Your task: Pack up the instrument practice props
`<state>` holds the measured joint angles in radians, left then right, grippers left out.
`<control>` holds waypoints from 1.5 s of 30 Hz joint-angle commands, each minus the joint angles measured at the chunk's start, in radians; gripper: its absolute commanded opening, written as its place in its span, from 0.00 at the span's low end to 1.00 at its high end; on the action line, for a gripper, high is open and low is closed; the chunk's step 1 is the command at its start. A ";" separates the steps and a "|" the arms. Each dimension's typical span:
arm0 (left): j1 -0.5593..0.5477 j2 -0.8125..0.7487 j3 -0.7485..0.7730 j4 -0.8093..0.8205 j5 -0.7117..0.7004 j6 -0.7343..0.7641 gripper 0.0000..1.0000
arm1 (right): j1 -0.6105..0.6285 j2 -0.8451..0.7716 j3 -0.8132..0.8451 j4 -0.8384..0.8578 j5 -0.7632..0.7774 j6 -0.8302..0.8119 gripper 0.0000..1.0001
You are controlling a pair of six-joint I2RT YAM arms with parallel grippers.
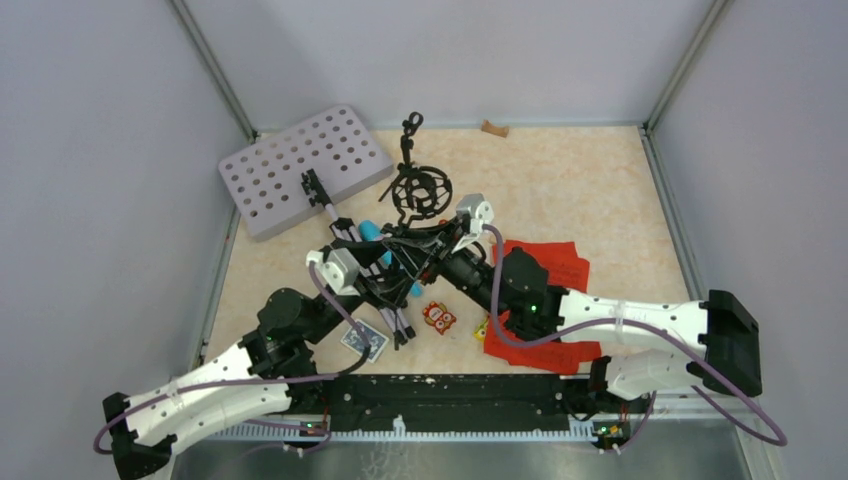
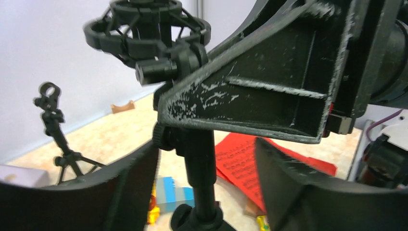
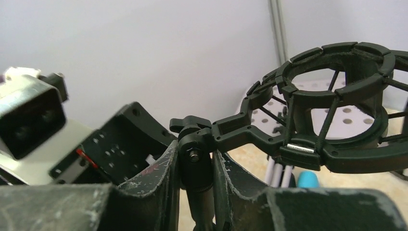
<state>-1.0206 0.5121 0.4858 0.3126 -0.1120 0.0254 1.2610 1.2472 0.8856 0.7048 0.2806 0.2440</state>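
Right pincer (image 3: 195,185) clamped on stem of black mic tripod (image 3: 240,131) (shock-mount ring on top); left pincer (image 2: 207,192) open, fingers (image 2: 298,192) astride same stem, not touching.

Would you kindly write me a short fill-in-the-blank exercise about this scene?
Of the left hand and the right hand, only the ___ one grips the ring-mount mic tripod. The other hand stands ___ around its post. The music sheets are ___. The grey music stand is dotted with round ___.
Missing: right, open, red, holes.

Music stand (image 1: 300,165) left of music sheets (image 1: 563,266)
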 commanded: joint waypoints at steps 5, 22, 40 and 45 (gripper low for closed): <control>-0.002 -0.098 0.014 -0.062 0.004 -0.022 0.99 | -0.004 -0.095 0.081 -0.056 0.240 -0.163 0.00; -0.003 -0.291 0.028 -0.379 -0.341 -0.270 0.99 | -0.659 0.170 0.130 0.086 -0.133 -0.161 0.00; -0.003 -0.123 0.115 -0.514 -0.308 -0.368 0.99 | -0.825 0.890 0.683 0.294 -0.567 -0.275 0.00; -0.002 -0.128 0.103 -0.499 -0.323 -0.330 0.99 | -0.840 0.963 0.716 0.339 -0.661 -0.199 0.00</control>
<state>-1.0210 0.3973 0.5797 -0.2268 -0.4171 -0.3363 0.4355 2.1830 1.5238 0.8768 -0.2680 0.0074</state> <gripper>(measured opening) 0.987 0.240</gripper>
